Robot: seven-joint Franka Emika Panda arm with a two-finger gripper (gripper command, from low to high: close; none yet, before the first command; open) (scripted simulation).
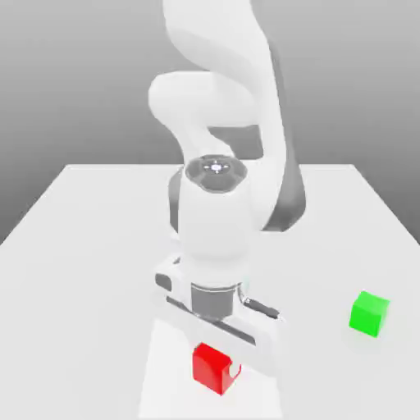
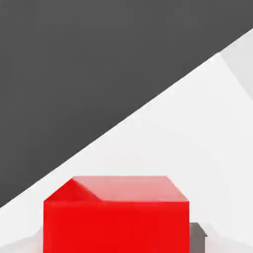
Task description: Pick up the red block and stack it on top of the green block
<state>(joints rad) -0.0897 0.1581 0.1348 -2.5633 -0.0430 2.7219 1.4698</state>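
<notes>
The tool (image 1: 220, 361) pinches the red block (image 1: 212, 367) on the table (image 1: 82, 246); it should lift straight (no tilting) before crossing to the green block (image 1: 368, 312).

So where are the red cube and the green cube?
red block (image 1: 211, 363): exterior view, on its front face.
green block (image 1: 367, 316): exterior view, on its front face.

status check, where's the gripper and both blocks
Gripper down on red block, shut on it. Block on the table, not lifted. Green block apart toward the exterior view's right, top bare. Nothing between them.
</notes>
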